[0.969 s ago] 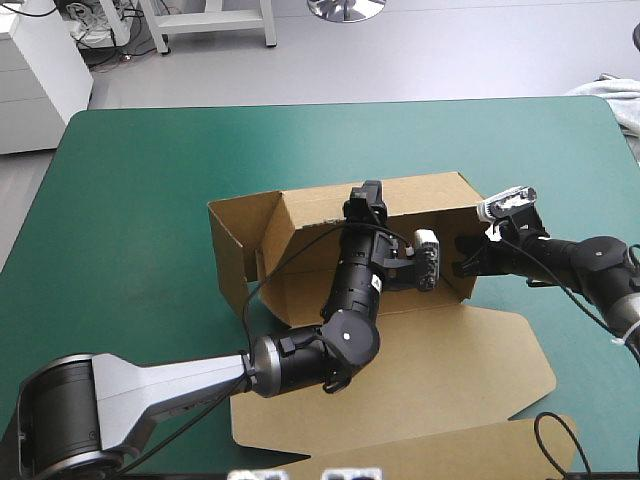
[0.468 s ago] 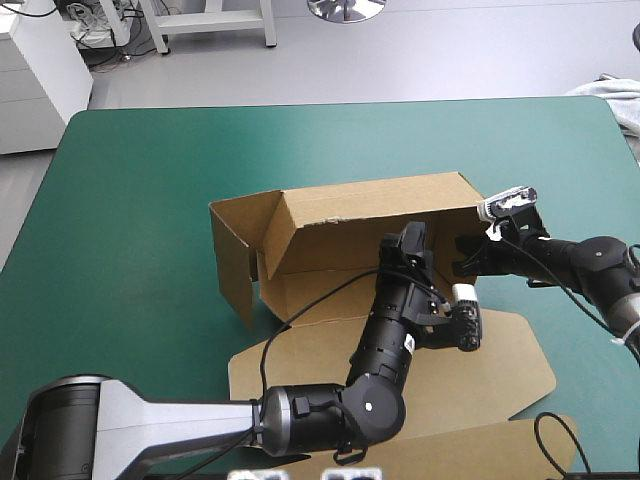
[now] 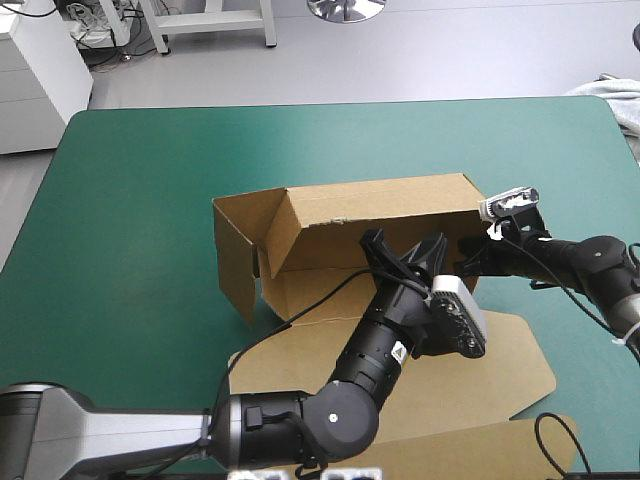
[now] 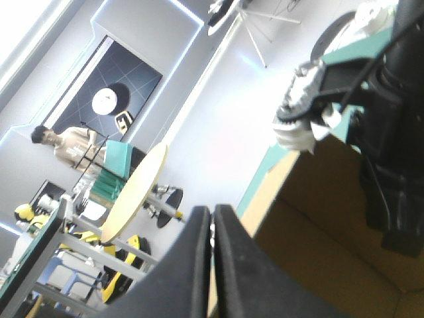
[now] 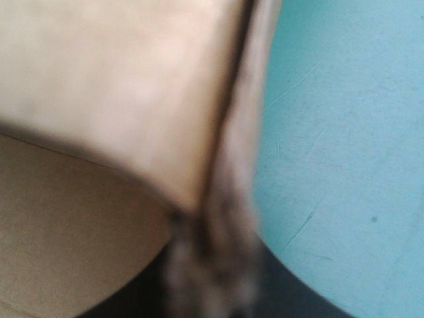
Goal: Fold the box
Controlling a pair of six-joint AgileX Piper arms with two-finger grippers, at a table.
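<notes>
Nearest me, the flat lid panel [image 3: 510, 360] of the brown cut-board box [image 3: 370, 210] lies on the teal-green bench cover [image 3: 140, 200], reaching to the near edge. Above its crease hangs the left hand [image 4: 211, 211], raised and tipped up toward the room. In its own view the black fingers meet in a pointed arch with nothing between them. Beyond it the box stands at mid-bench: the far wall is up with its top strip folded over, and the left end flap [image 3: 232, 250] is swung outward, not yet tucked. The right hand [image 3: 468, 255] is at the box's right end. Its view is blurred, but a board edge runs down into the dark fingers, so I judge it clamped on that end wall. I take the step to be squaring and tucking the ends. To do it well, I would hold the right grip steady as an anchor and bring the left hand down low outside the loose flap. Then I would press along the crease, not the panel's middle, so the box does not skate across the bench.
</notes>
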